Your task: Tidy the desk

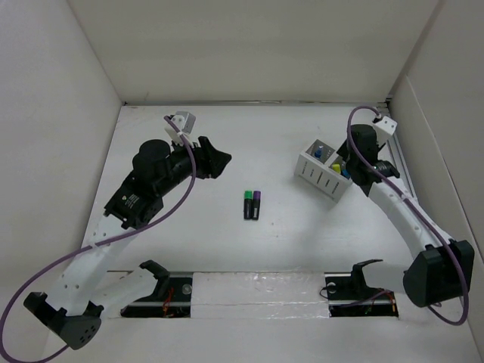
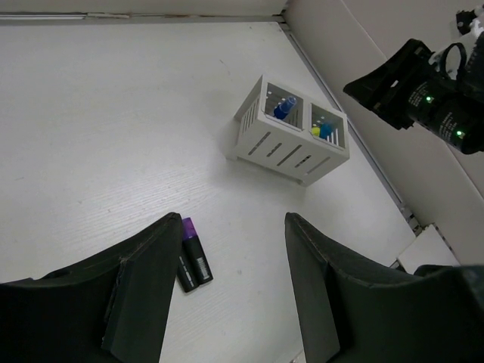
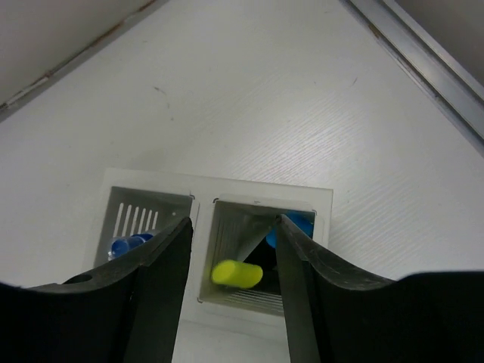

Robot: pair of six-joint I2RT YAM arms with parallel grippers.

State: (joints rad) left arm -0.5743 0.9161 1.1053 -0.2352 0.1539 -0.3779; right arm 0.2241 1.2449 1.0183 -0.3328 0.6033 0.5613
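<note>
The desk [image 1: 287,249] is a white tabletop walled by white panels. A white slotted organiser [image 1: 324,172] stands at the right. My right gripper [image 3: 233,223] hangs open just above its right compartment. A yellow-capped marker [image 3: 237,274] lies in that compartment, between the fingers but clear of both, beside a blue-capped one [image 3: 302,224]. The other compartment holds a blue marker [image 3: 128,244]. A green-capped marker [image 1: 248,204] and a purple-capped marker [image 1: 257,203] lie side by side mid-desk. My left gripper [image 1: 219,160] hovers open and empty up-left of them; the purple-capped marker [image 2: 193,257] shows beside its left finger [image 2: 144,280].
Upright white panels [image 1: 68,151] close the desk at the left, back and right. A metal rail [image 3: 423,68] runs along the right wall behind the organiser [image 2: 291,132]. The arm bases and black mounts [image 1: 355,283] sit at the near edge.
</note>
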